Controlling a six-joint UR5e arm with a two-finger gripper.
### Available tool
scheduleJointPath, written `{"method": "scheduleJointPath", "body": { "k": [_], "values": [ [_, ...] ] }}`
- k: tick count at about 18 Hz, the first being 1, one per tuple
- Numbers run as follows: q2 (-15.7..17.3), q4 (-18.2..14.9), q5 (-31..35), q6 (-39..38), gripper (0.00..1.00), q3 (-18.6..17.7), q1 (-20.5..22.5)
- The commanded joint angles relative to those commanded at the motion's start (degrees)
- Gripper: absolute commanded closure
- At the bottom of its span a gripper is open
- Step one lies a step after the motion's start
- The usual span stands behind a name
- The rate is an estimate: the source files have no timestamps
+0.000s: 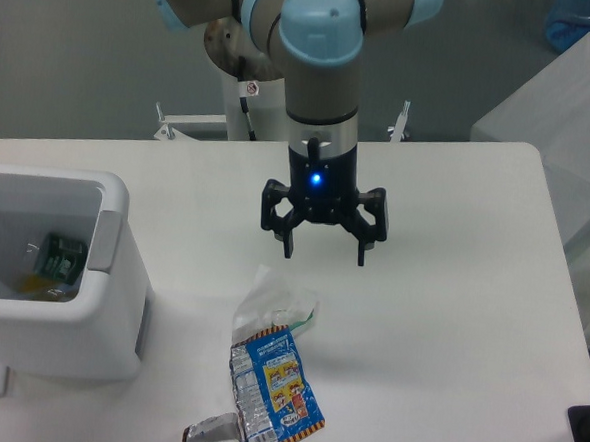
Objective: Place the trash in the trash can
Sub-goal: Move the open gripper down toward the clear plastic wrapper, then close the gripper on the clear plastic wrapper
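1. Nearest the camera we noted a small silver wrapper [208,432] lying flat on the table [459,331], touching the lower left corner of the blue foil snack packet [273,388].
2. The blue packet lay face up, cartoon prints visible. Its top edge met or slightly overlapped the crumpled clear plastic wrapper [275,300] with a green strip, just beyond it. All three pieces sat together, to the right of the trash can [107,315] and apart from it.
3. The white trash can stood at the left edge of the view. Inside, against the grey wall, we saw a dark green item [60,257] with something yellowish beneath it; we could not identify either.
4. Farther back, the gripper [322,255] hung above the table, pointing down, fingers spread wide and nothing between them. It was beyond and a little to the right of the clear wrapper, touching no litter.
5. Progress, as we judged it: some litter appeared to be binned, while three pieces remained on the table. No grasp was in hand; the clear wrapper looked the nearest candidate for the next pick.
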Motion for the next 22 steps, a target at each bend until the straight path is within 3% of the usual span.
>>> {"method": "scheduleJointPath", "body": {
  "k": [9, 19, 22],
  "values": [
    [-3.16, 0.0, 0.0, 12.39, 0.0, -4.75, -2.46],
    [-11.86, 1.05, 0.96, 13.01, 0.0, -4.4, -5.27],
    [-12.74, 1.76, 2.54, 13.01, 0.01, -4.14, -5.8]
  ]
}}
